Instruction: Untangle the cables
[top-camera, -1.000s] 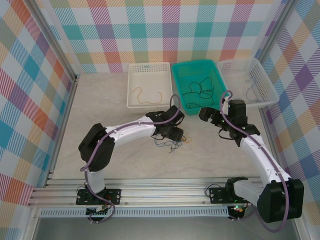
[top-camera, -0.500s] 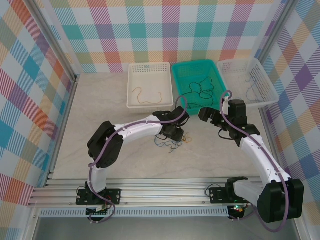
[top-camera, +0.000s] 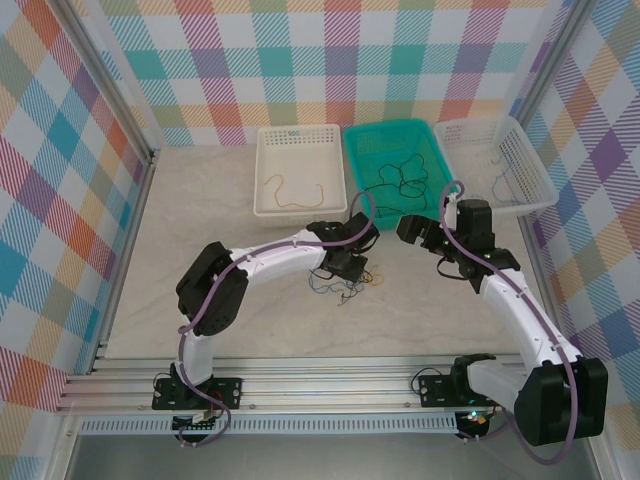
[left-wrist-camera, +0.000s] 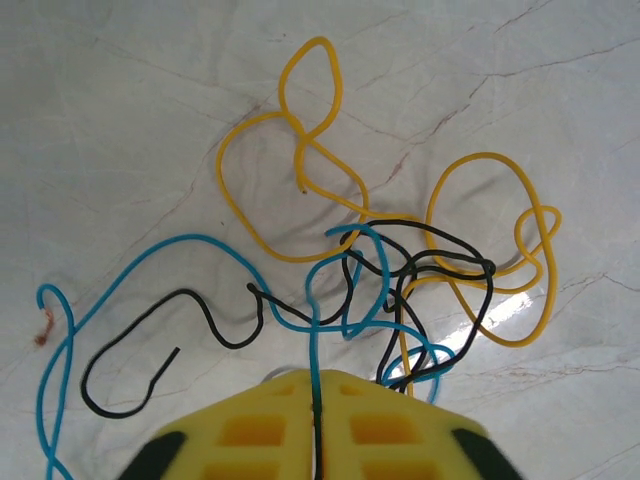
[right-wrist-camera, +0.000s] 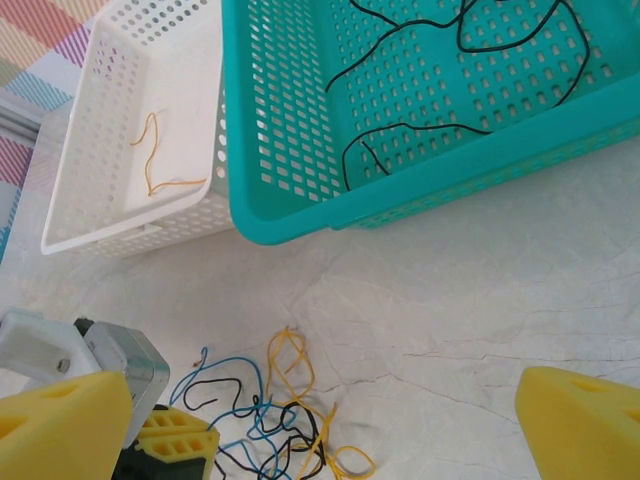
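Observation:
A tangle of thin cables (top-camera: 345, 285) lies on the marble table between the arms. In the left wrist view the tangle is a blue cable (left-wrist-camera: 200, 245), a black cable (left-wrist-camera: 190, 300) and an orange-yellow cable (left-wrist-camera: 260, 215), knotted together at the right. My left gripper (left-wrist-camera: 316, 400) is shut on the blue cable, which runs into the seam between its yellow pads (left-wrist-camera: 250, 430). From above, the left gripper (top-camera: 350, 268) sits at the tangle's upper edge. My right gripper (top-camera: 408, 228) hangs open to the right of the tangle, holding nothing. In its own view the tangle (right-wrist-camera: 280, 420) lies between its spread fingers.
Three baskets stand along the back. A white basket (top-camera: 270, 160) holds an orange-tan cord (top-camera: 292, 190). A teal basket (top-camera: 357, 160) holds black cables (top-camera: 400, 178). Another white basket (top-camera: 535, 170) at the right holds a thin cord (top-camera: 500, 180). Checked walls enclose the table.
The left arm's elbow has swung to the right and its gripper has settled at the tangle. The right arm has not moved.

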